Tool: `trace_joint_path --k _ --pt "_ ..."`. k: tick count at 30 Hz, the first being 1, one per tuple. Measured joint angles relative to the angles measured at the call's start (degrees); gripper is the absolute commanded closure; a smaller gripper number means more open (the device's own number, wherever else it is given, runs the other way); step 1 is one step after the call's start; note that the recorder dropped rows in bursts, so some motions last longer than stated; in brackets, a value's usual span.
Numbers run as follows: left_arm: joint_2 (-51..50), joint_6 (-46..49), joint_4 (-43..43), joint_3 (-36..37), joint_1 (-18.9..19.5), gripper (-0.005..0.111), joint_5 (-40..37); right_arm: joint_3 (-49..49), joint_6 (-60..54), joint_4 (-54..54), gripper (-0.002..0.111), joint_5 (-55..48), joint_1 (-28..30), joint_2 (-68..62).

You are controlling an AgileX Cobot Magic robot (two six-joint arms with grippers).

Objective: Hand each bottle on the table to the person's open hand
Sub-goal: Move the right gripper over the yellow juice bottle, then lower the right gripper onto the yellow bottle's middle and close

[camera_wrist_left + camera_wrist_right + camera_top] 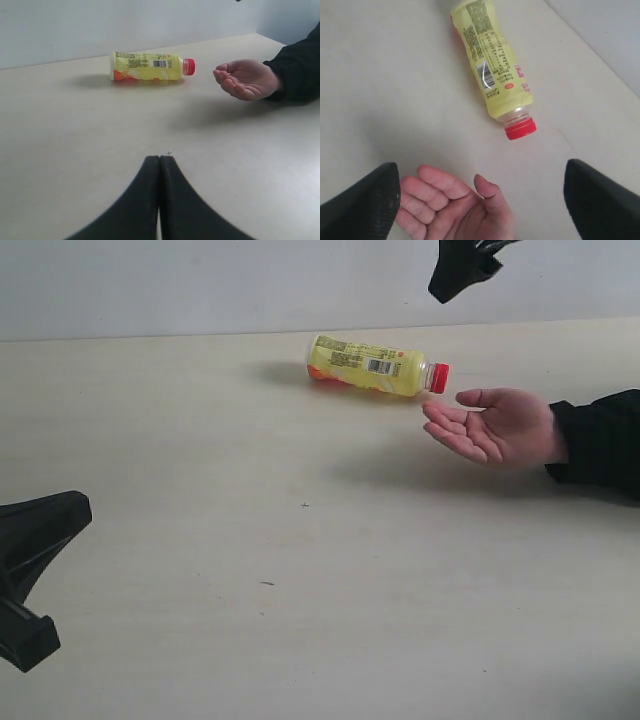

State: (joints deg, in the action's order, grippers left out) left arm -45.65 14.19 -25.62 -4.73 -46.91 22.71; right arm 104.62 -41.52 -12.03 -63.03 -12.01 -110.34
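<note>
Lying bottle (366, 366) beside open hand (500, 428)

A plain, pale grey-white wall (200, 285) runs across the whole back of the scene, bare and unmarked. In the left wrist view it meets a slightly bluer wall (287, 17) at a vertical corner. The right wrist view shows a pale grey surface (612, 35); whether it is wall or floor is unclear.

- Bright, even, diffuse light over pale table (300, 620).
- Soft shadow left of yellow bottle (368, 367) in exterior view; a broader, faint one beneath open hand (500, 427).
- Right gripper (480, 169) fingers (367, 202) blurred, close to lens; bottle label sharp.
</note>
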Motion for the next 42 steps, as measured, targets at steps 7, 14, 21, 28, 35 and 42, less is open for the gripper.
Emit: trace_joint_path --k 7,14,21,28,35,42 --pt "0.0 0.0 0.0 0.0 0.0 0.107 0.0 4.6 -2.0 2.5 0.024 2.9 -0.1 -8.0" --pt "0.0 0.0 0.0 0.0 0.0 0.107 0.0 13.7 -7.6 1.5 0.028 9.1 -3.2 -16.1" --pt "0.0 0.0 0.0 0.0 0.0 0.107 0.0 24.4 -8.8 1.5 0.029 10.3 -4.8 -25.4" --pt "0.0 0.0 0.0 0.0 0.0 0.107 0.0 29.9 -11.7 1.6 0.029 9.0 -4.8 -33.4" --pt "0.0 -0.1 0.0 0.0 0.0 0.107 0.0 30.0 -14.4 2.4 0.029 9.1 -4.8 -36.4" --pt "0.0 -0.1 0.0 0.0 0.0 0.107 0.0 30.2 -15.0 2.8 0.029 9.9 -4.8 -36.8"
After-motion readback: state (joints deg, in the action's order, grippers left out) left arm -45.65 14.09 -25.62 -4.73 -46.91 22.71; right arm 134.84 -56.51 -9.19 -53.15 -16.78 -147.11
